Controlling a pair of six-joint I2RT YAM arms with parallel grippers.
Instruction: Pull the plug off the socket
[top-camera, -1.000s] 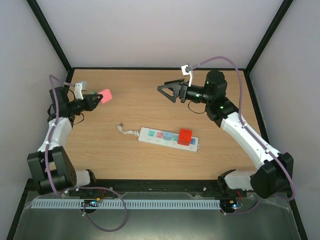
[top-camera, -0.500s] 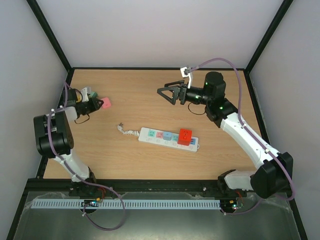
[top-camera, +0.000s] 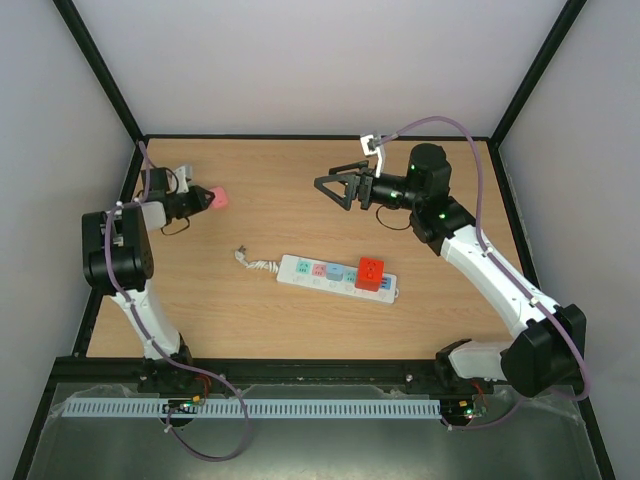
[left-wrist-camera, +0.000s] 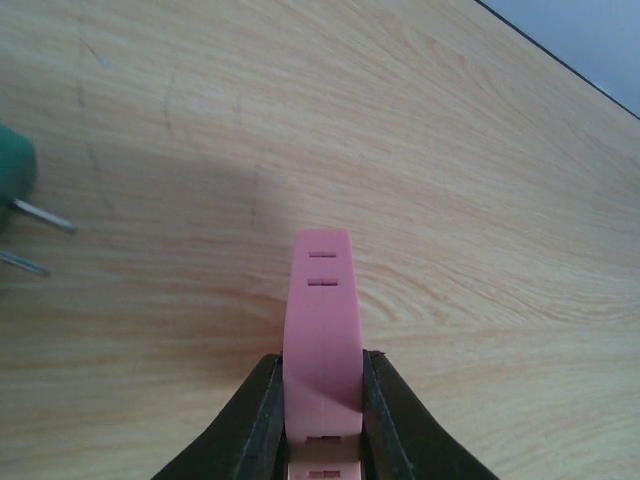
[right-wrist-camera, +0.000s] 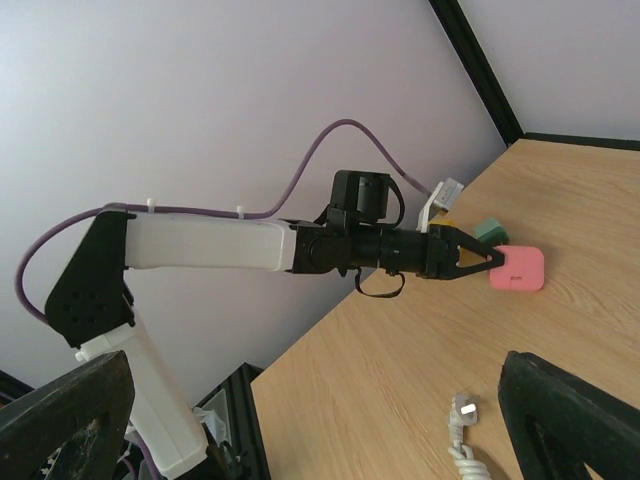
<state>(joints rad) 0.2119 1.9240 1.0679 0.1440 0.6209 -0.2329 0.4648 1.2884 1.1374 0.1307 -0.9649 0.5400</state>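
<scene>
The socket (top-camera: 338, 277), a long white strip with pastel outlet faces, lies mid-table with a red plug (top-camera: 371, 271) seated near its right end. At the far left my left gripper (top-camera: 205, 197) is shut on a pink plug (top-camera: 219, 197), well clear of the socket. In the left wrist view the black fingers (left-wrist-camera: 262, 420) clamp the pink plug (left-wrist-camera: 322, 310) on both sides, low over the wood. My right gripper (top-camera: 331, 190) hangs open and empty above the table's back middle, pointing left; its view shows the pink plug (right-wrist-camera: 517, 268).
A green plug (left-wrist-camera: 12, 180) with bare prongs lies on the wood just left of the pink one; the right wrist view shows the green plug (right-wrist-camera: 490, 230) too. The strip's coiled white cord and its own plug (top-camera: 250, 261) trail off its left end. Black frame posts border the table.
My left arm has folded upright at the left edge, and its gripper has shifted a little with the pink plug still held. The right arm barely moved.
</scene>
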